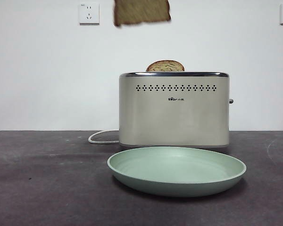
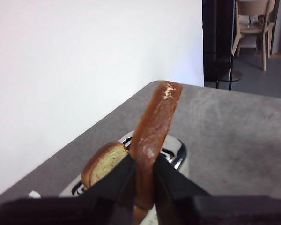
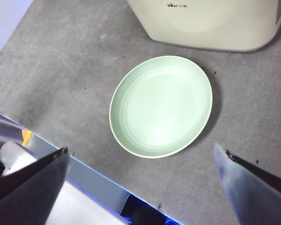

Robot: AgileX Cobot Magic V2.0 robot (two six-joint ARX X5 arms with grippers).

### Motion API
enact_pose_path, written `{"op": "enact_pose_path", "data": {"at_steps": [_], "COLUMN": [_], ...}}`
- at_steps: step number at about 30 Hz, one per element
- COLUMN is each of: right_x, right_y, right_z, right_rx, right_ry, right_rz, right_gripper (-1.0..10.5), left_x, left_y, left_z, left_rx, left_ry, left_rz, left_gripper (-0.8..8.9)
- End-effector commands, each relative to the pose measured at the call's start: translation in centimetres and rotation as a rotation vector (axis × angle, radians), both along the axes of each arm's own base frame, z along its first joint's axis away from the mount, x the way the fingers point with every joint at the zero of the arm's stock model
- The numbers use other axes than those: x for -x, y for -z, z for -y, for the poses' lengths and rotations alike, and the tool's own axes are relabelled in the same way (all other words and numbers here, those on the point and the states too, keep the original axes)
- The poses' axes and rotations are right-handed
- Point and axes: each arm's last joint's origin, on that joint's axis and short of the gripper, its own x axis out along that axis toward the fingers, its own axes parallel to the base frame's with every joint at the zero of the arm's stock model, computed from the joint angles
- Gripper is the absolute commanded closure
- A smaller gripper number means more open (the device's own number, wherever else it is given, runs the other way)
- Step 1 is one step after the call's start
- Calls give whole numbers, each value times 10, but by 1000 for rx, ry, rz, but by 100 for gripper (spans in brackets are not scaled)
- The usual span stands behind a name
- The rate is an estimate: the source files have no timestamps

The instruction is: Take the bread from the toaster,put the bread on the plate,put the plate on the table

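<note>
Your left gripper point(image 2: 144, 187) is clamped on the bread point(image 2: 154, 136) — a thick tan wholemeal slice with a dark brown crust, pinched edge-on between both black jaws. In the front view that slice point(image 1: 142, 12) hangs high above the boxy cream-beige toaster point(image 1: 174, 110), well clear of its chrome top rim and cut off by the picture's top edge. A second similar brown slice point(image 1: 165, 66) sits in a slot, only its domed top showing. The round pale mint-green plate point(image 3: 126, 86) lies flat on the dark grey-brown matte table point(image 1: 47, 179), just in front of the toaster, nothing on it. Your right gripper point(image 3: 140, 187) hovers over the plate's near side, jaws spread wide — holding nothing. A white cord point(image 1: 101, 137) trails from the toaster's side.
</note>
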Motion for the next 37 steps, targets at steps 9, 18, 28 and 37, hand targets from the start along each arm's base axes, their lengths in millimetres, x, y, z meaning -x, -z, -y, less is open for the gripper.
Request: {"op": "enact_pose_path", "data": {"at_steps": [9, 18, 28, 37], "right_x": [-25, -62, -107, -140], "right_y": [10, 28, 68, 116], "right_z": [-3, -7, -14, -41], "right_rx": [9, 17, 41, 88], "right_ry": [2, 2, -16, -104], "right_rz": [-79, -155, -305, -417], "right_gripper": [289, 290, 303, 389], "left_x": [80, 117, 152, 158], "left_y": [-21, 8, 75, 84], "left_z": [-47, -71, -93, -96], "left_rx": [8, -1, 77, 70], "left_ry": [-25, -91, -172, -175], "left_rz": [-124, -226, -372, -417], "left_gripper": [818, 818, 819, 819]}}
